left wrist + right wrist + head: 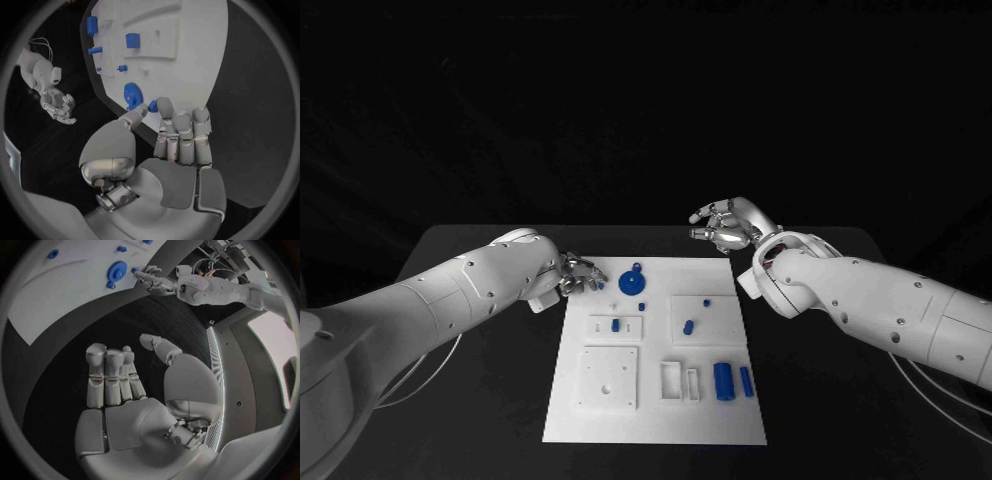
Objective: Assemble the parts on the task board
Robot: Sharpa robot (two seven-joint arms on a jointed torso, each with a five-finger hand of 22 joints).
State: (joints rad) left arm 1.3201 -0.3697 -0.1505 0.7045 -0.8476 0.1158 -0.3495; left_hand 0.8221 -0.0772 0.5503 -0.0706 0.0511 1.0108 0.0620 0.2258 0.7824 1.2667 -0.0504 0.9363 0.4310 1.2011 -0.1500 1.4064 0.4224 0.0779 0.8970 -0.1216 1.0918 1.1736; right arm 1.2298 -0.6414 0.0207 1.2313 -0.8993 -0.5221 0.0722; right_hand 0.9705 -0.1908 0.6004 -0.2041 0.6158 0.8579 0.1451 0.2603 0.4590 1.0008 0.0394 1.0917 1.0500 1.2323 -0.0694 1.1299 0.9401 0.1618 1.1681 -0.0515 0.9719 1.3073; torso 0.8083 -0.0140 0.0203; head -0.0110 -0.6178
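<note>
White task board [589, 420] lying mid-table, blue parts [724, 381] scattered on it, a blue gear [632, 284] near its far edge. Left hand [577, 276] open and empty at the board's far left corner. Right hand [728, 226] open, empty, beyond the far right corner.

The white board [655, 400] lies flat in the table's middle. A blue gear [632, 284] sits near its far edge; two blue cylinders [724, 380] lie near its right side.

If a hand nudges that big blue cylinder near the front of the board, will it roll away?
Probably. The blue cylinder looks rounded and lies on its side on the smooth white task board, so a sideways push would likely roll it. It appears rigid, probably light plastic. The smaller blue peg beside it might stop it on that side.
</note>
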